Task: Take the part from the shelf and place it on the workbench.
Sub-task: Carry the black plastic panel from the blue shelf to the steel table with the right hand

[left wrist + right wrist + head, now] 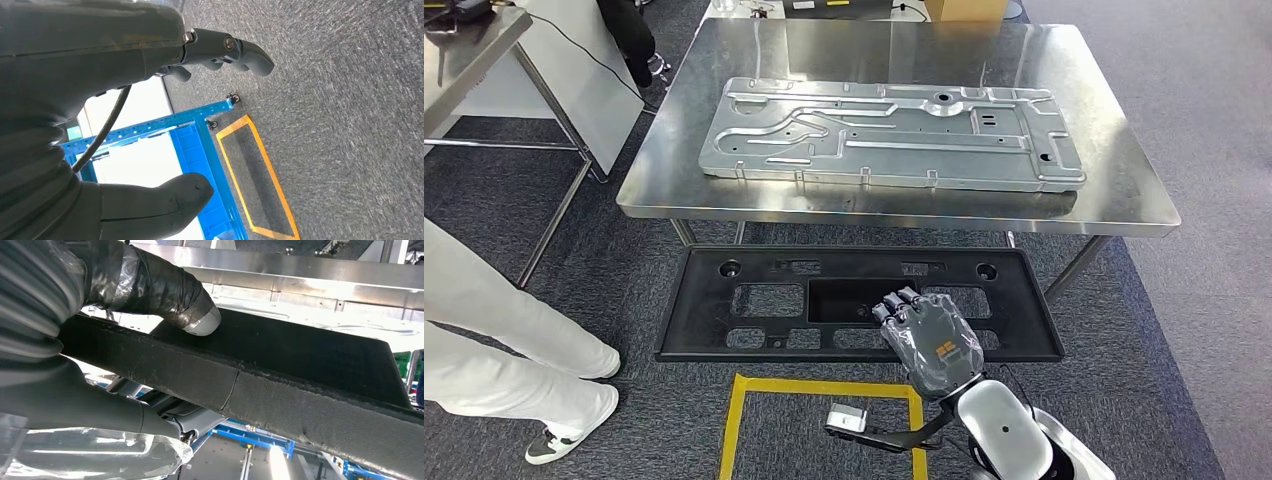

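Before the steel workbench (1124,200), the right robot hand (929,340) grips a flat black part (724,310).

This looks like an industrial workshop or robot test floor. A stainless steel workbench (1124,190) stands on grey carpet (1204,90), with a stamped sheet-metal panel (894,135) lying on it. On the floor just in front of the bench is a yellow taped rectangle (739,415). A blue perforated-steel rack on castors (200,145) stands on the same carpet.
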Robot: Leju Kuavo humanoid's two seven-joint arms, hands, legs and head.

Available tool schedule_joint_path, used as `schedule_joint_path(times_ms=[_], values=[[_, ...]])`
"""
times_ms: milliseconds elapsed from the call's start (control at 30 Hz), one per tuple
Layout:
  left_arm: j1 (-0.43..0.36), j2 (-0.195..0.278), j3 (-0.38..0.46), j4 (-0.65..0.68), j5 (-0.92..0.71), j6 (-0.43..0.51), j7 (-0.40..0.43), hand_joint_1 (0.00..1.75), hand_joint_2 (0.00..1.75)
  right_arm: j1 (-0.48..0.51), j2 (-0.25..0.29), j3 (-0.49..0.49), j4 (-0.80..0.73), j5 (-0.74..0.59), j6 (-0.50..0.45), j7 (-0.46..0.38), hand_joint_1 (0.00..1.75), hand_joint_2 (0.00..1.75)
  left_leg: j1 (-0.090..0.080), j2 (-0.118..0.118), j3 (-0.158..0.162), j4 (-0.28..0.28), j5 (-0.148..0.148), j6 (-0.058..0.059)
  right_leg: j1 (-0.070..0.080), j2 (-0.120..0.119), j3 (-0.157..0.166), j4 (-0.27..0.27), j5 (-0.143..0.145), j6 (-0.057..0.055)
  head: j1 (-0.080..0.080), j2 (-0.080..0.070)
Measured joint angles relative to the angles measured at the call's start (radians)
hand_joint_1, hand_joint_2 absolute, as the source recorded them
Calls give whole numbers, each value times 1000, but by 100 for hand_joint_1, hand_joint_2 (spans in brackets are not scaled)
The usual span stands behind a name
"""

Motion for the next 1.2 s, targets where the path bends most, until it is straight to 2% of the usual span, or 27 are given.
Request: schedule_joint_path(times_ms=[500, 1200], values=[[1, 0, 5, 0, 9, 3, 1, 0, 175, 1, -9, -2, -1, -2, 1, -7, 175, 175, 0, 0, 0, 0, 0, 0, 0, 0, 0, 0, 0, 0, 0, 0], [1, 0, 26, 0, 23, 2, -4, 0, 175, -65, -15, -6, 4, -36, 17, -28, 175, 175, 0, 0, 0, 0, 0, 0, 0, 0, 0, 0, -1, 0, 0, 0]])
